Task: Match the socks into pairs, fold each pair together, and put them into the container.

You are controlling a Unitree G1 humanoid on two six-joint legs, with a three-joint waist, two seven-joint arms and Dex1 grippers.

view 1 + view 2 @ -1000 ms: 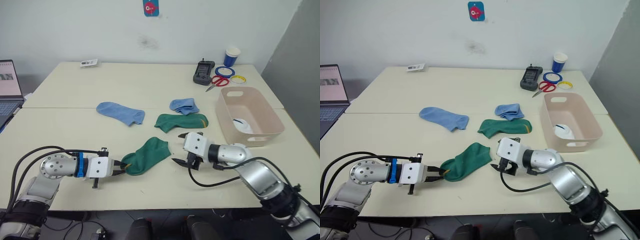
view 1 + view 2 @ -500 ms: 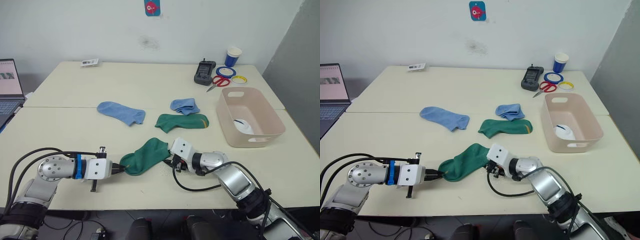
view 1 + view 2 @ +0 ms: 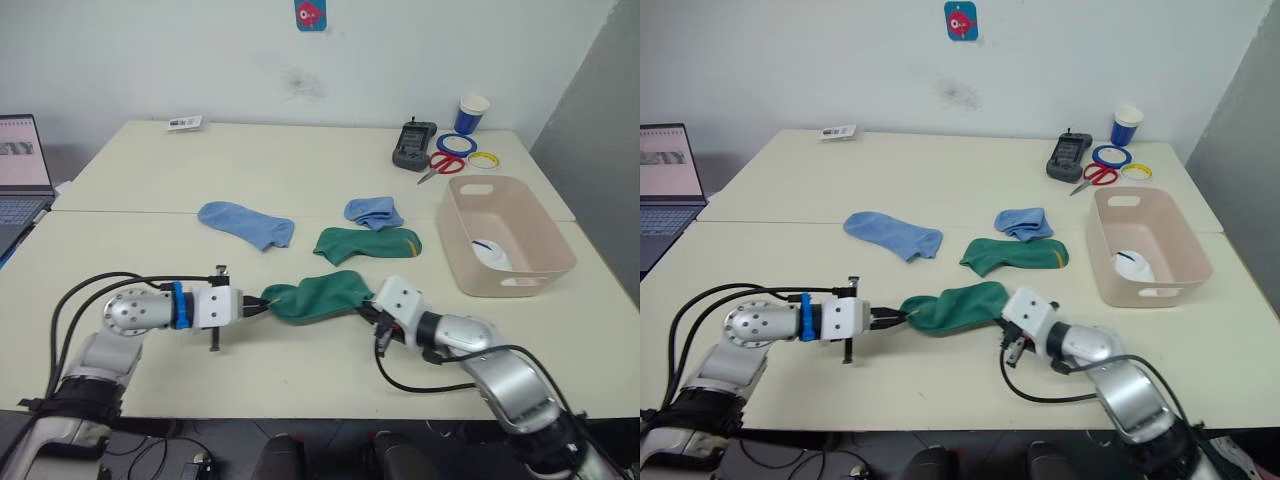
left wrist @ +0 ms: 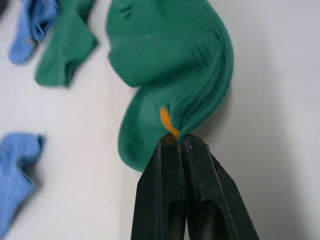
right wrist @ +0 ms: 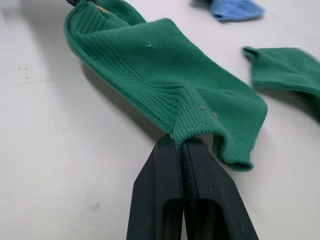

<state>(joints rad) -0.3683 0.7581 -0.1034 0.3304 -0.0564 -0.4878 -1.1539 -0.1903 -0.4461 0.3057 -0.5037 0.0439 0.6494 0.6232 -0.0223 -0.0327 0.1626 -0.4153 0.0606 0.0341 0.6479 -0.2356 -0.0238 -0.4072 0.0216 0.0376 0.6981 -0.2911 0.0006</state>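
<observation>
On the cream table [image 3: 150,190], a green sock [image 3: 318,297] is stretching mid-frame — left gripper [image 3: 262,303] pinching its toe tight, right gripper [image 3: 368,310] clamping its cuff; tub [image 3: 520,250] sitting right.

text — none legible | labels — none legible | numbers — none

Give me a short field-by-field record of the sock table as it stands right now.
held sock: dark green sock, stretched between both pincers
left pincer: shut on its yellow-striped toe end
right pincer: shut on its other end
second green sock: flat on the table, free
blue socks: one spread out, one bunched
container: something white inside
</observation>
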